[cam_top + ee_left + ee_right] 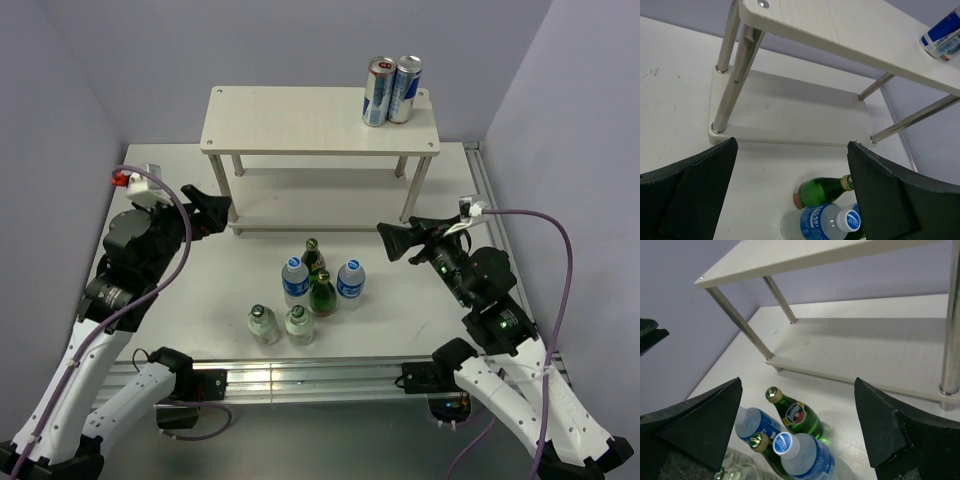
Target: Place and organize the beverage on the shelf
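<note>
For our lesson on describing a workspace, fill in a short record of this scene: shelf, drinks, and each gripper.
shelf: two tiers, at the back of the table
top tier: two cans upright at its right end in the top view
lower tier: bare
on the table: six bottles clustered in front of the shelf
kinds: two green glass bottles, two blue-labelled bottles, two clear bottles
left gripper: open, empty
right gripper: open, empty

White table (215,290), cream shelf (300,120) at back, two cans (380,95) on its top, six bottles (322,295) clustered in front
</note>
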Controlling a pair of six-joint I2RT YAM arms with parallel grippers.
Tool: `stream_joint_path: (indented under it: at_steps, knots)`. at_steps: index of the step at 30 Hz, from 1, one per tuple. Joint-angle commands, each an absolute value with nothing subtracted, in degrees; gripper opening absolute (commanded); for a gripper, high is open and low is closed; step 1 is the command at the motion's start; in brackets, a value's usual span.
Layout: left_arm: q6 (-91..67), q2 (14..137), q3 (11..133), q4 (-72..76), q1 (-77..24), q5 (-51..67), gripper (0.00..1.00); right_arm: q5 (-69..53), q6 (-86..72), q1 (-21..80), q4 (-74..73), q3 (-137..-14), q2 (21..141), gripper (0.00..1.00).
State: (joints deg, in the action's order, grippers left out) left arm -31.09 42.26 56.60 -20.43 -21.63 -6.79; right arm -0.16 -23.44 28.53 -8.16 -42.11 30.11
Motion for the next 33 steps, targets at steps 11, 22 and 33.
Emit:
stream_joint_path:
  at_steps: [11, 22, 33]
  knots:
    - [-41.1, 33.7, 44.9, -28.0, -32.6, -12.4, 0.99, 3.9, -23.0, 29.8, -5.5, -35.2, 28.6, 1.00]
    - [-66.2, 40.4, 44.3, -41.4, -73.3, -61.2, 0.98, 5.9, -22.9, 29.8, -4.4, -33.4, 30.9, 1.00]
    - [-112.8, 69.2, 58.0, -78.7, -96.6, -76.4, 0.99, 5.9, -22.9, 29.8, -4.2, -33.0, 31.1, 1.00]
